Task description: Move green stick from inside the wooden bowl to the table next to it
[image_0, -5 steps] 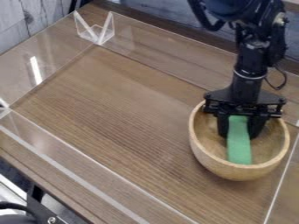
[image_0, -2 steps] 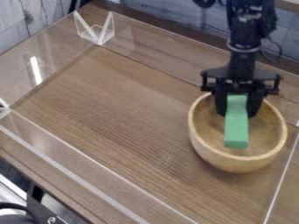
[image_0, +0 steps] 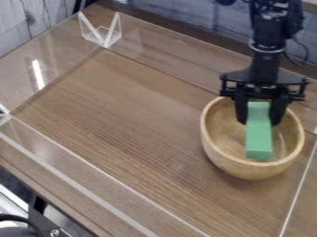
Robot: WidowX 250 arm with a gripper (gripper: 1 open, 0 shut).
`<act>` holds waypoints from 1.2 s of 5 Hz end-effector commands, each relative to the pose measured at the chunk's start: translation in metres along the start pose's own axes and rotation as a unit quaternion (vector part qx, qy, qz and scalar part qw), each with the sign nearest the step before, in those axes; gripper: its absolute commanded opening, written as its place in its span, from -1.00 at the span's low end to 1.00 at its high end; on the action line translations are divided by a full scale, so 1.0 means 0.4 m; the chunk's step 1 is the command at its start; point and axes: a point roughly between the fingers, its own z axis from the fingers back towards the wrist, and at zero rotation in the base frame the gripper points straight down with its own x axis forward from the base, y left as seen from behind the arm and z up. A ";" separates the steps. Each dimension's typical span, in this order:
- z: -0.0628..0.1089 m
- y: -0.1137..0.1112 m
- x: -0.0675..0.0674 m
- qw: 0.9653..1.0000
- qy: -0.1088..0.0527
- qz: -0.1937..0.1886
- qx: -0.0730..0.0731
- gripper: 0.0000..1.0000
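The green stick (image_0: 260, 132) hangs nearly flat, pointing toward the camera, over the wooden bowl (image_0: 225, 155), its near end above the bowl's inside. My gripper (image_0: 260, 105) is shut on the stick's far end, the black fingers straddling it from above. The bowl sits at the right side of the table (image_0: 124, 111), close to the right acrylic wall.
Low clear acrylic walls (image_0: 50, 56) border the tabletop. A clear bracket (image_0: 99, 31) stands at the back left corner. Bare brown wood stretches left of the bowl. The table's front edge (image_0: 50, 199) runs diagonally at the lower left.
The gripper has risen with the green stick in it, lifting the stick off the bowl's bottom, and has drifted slightly right.
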 end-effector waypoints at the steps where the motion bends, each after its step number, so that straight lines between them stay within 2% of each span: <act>1: 0.103 -0.041 0.030 0.998 -0.041 -0.034 -0.031 -1.00; 2: 0.119 -0.061 0.039 0.997 -0.034 -0.065 -0.032 -1.00; 5: 0.128 -0.015 0.060 0.998 -0.042 0.014 -0.033 -1.00; 6: 0.129 -0.024 0.054 0.998 -0.042 0.021 -0.033 -1.00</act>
